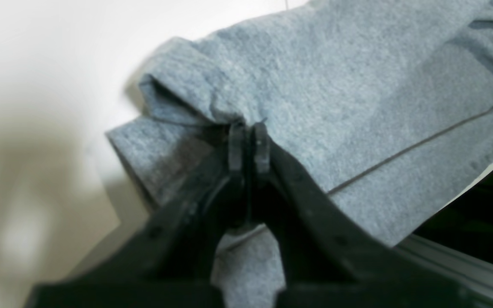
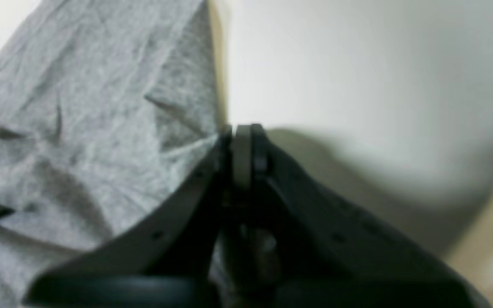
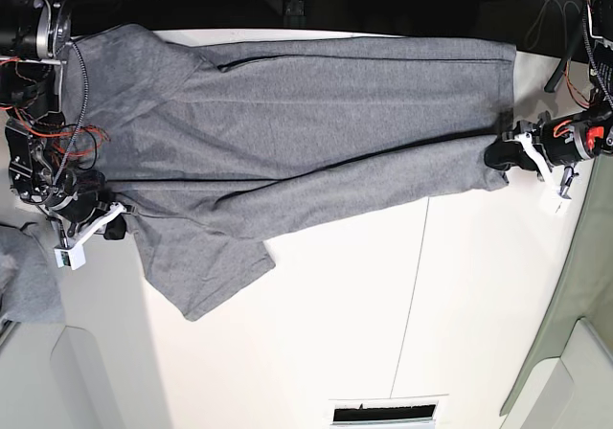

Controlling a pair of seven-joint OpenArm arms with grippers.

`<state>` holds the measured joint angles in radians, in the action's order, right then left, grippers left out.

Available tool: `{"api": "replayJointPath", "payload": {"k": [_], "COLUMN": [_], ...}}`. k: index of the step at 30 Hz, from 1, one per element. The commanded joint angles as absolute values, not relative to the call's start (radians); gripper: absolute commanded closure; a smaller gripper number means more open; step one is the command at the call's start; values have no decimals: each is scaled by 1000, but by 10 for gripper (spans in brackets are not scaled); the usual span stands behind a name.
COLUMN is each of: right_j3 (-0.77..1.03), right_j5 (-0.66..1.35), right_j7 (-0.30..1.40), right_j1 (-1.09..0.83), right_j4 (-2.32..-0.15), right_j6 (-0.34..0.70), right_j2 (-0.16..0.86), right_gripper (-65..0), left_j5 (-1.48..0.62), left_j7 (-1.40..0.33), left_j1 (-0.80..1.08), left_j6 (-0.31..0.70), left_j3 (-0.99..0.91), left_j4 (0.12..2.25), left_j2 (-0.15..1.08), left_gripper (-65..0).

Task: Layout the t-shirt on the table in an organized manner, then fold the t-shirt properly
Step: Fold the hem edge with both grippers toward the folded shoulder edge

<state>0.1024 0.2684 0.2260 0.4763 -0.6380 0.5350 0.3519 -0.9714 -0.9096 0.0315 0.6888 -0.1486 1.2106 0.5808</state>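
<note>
The t-shirt [image 3: 287,123] lies stretched lengthwise across the far half of the bench [image 3: 383,295], one long side folded inward so a doubled edge runs through the middle. One sleeve [image 3: 206,271] sticks out flat toward the near side.

Left tool [image 1: 248,143]: pads pressed together on a bunched corner of the grey cloth, at the hem end. In the base view this tool [image 3: 508,151] sits at the fabric's edge.

Right tool [image 2: 242,147]: tips closed at the fabric edge; the wrist view is blurred, but cloth seems pinched between them. In the base view it [image 3: 101,220] sits at the shoulder end, near the sleeve.

Judgement: mid-fold, both ends held.

Risks:
- Left pinch looks shallow, on a small wad; tension could pull the corner free and drop the fold.
- Uneven travel of the two arms would skew the crease.
- Loose sleeve may drag and crumple under the body.
- Far edge lies close to the bench's back rim; it could slide off.

A scrap of grey cloth [image 3: 24,276] lies beyond the bench, apart.
</note>
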Motion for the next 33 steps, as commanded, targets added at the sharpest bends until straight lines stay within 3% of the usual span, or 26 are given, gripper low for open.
{"api": "replayJointPath", "payload": {"k": [1, 6, 16, 21, 26, 30, 33], "right_j3": [113, 159, 318, 379, 387, 383, 375], "right_j5": [286, 407, 667, 725, 719, 611, 552], "right_j7": [225, 417, 581, 585, 523, 467, 462], "right_j1": [500, 418, 75, -70, -59, 17, 106], "right_j4": [-680, -869, -1299, -1398, -1396, -1391, -1348], "right_j6": [540, 554, 569, 576, 572, 562, 515], "right_j2": [369, 407, 516, 520, 497, 466, 438], "right_gripper": [0, 0, 0, 0, 0, -284, -312], "left_j5": [-1031, -1150, -1168, -1171, -1171, -1170, -1167], "left_j7": [-907, -993, -1022, -1022, -1016, -1007, -1007], "left_j1": [20, 37, 150, 210, 221, 222, 222], "left_j6": [698, 698, 698, 698, 698, 698, 698], "left_j3": [-155, -155, -157, -157, -157, -157, -157], "left_j4": [1251, 1415, 1524, 1524, 1524, 1524, 1524], "left_j2": [618, 682, 757, 759, 759, 759, 759], "left_gripper": [0, 0, 0, 0, 0, 0, 0]}}
